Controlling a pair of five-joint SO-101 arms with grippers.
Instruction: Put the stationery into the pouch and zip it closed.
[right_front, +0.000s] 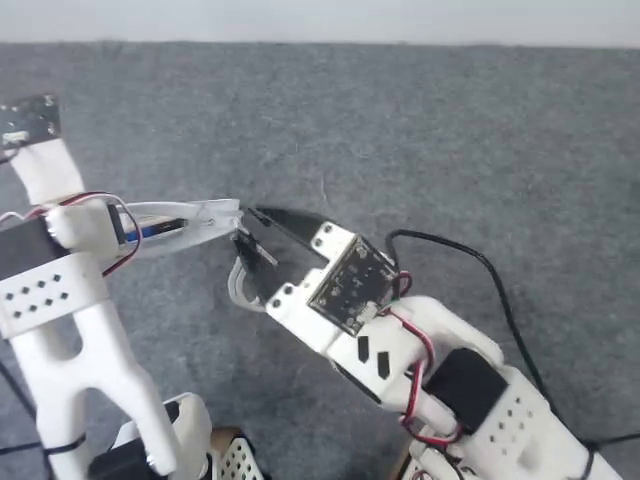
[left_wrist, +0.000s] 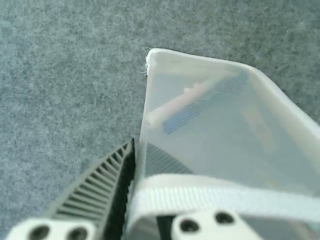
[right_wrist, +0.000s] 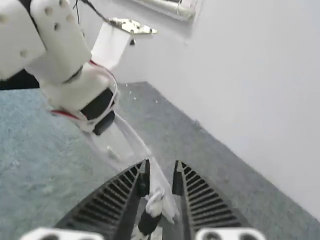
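While the left hand (left_wrist: 140, 170) clamps the soft, light pouch (left_wrist: 215, 130), the right hand (right_wrist: 161, 167) has its jaws part open around its small, likely slippery zip pull (right_wrist: 156, 204).

Inside the pouch (left_wrist: 225, 150), the stationery (left_wrist: 195, 102) blurs (a pale stick, something blue-striped). Its gripped end is cut off. The left arm (right_front: 60, 290) hides most of the pouch from above; its zip pull (right_wrist: 156, 202) sits half-hidden in the right gripper (right_wrist: 161, 167).

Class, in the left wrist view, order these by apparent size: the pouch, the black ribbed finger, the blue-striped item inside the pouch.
1. pouch
2. black ribbed finger, though it sits nearest the camera
3. blue-striped item
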